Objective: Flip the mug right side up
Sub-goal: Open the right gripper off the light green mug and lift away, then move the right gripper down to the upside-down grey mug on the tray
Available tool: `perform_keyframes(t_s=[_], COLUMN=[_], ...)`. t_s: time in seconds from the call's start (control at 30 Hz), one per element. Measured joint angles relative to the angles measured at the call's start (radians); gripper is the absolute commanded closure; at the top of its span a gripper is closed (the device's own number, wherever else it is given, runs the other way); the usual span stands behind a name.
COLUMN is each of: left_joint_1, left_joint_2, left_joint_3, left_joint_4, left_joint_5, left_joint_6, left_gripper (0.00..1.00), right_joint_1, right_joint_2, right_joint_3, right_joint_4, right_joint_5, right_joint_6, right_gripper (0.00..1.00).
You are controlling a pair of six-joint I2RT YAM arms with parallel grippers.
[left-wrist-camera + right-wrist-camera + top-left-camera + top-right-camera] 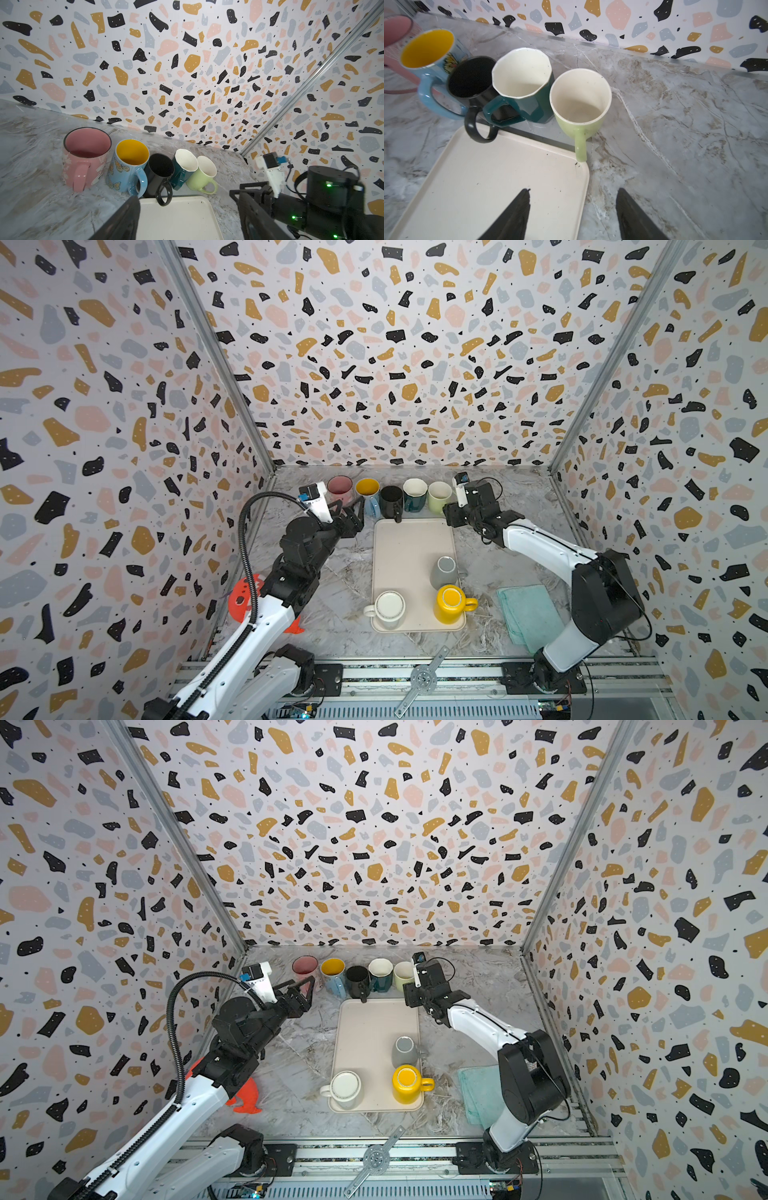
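Three upside-down mugs, white mug [390, 608], yellow mug [451, 601], grey mug [444, 570], sit on the near half of the tray [403, 547] — seen only in both top views — while five upright mugs [391, 497] line the far side, where left gripper [309, 992] and right gripper [573, 190] gape empty.

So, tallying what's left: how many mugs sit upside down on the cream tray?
3: grey ceramic mug at the tray's right edge, yellow ceramic mug near-right corner, white ceramic mug near-left corner. None seem hidden.

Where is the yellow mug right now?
In both top views the yellow mug sits at the tray's near right corner, just in front of the grey mug, with the white mug to its left.
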Motion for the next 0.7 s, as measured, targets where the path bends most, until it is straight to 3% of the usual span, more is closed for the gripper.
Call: perform_keyframes(t_s=[0.27, 0.4, 0.7], left_joint_1=[0.0, 0.0, 0.0], left_joint_2=[0.044, 0.063, 0.074], left_joint_3=[0.0, 0.0, 0.0], left_joint_4=[-0.066, -0.071, -0.07], left_joint_5=[-0.071, -0.078, -0.077], left_joint_6=[-0.012, -0.031, -0.063], left_gripper=[0.24, 0.23, 0.23], right_joint_1=[-0.001, -0.01, -0.039], right_joint_2=[-0.184, -0.236, -0.319], right_joint_3=[-0.068, -0.129, -0.283], right_joint_4=[-0.084, -0.112, -0.063], right_joint_5=[-0.18, -0.302, -0.52], right_joint_6=[0.134, 0.234, 0.529], right_gripper=[0.42, 0.35, 0.33])
